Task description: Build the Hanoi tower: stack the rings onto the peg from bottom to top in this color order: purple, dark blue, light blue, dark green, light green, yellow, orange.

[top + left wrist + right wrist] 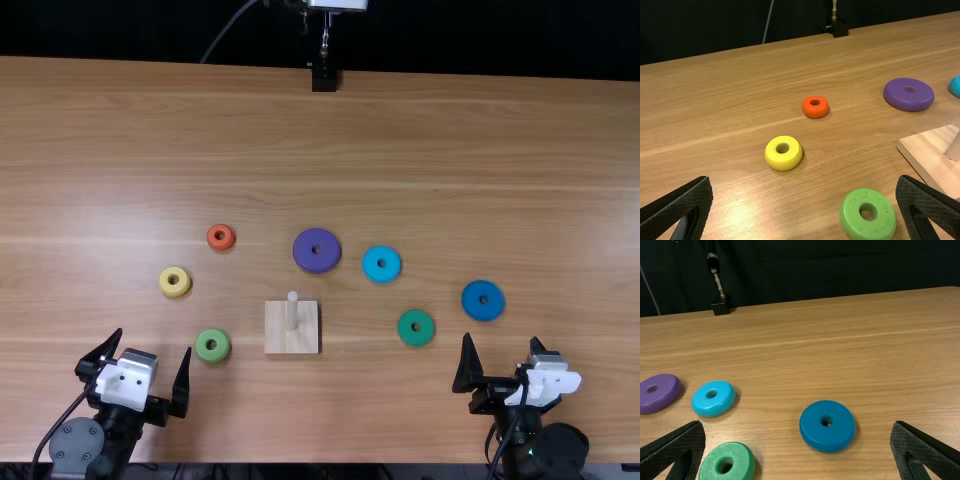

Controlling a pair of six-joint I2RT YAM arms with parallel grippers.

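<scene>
In the top view my left gripper [155, 345] is open at the lower left and my right gripper [502, 345] is open at the lower right, both empty. The wooden base [278, 328] holds a bare upright peg [292, 311]. Flat on the table around it lie the purple ring [317, 250], light blue ring [382, 264], dark blue ring [483, 300], dark green ring [416, 327], light green ring [212, 346], yellow ring [175, 282] and orange ring [221, 237]. The left gripper [805, 185] and right gripper [797, 427] show wide-apart fingers in their wrist views.
A black stand foot [324, 78] sits at the table's far edge in the middle, with a thin cable behind. The wooden table [450, 130] stretches out beyond the rings. The left arm's base stands at the near left, the right arm's at the near right.
</scene>
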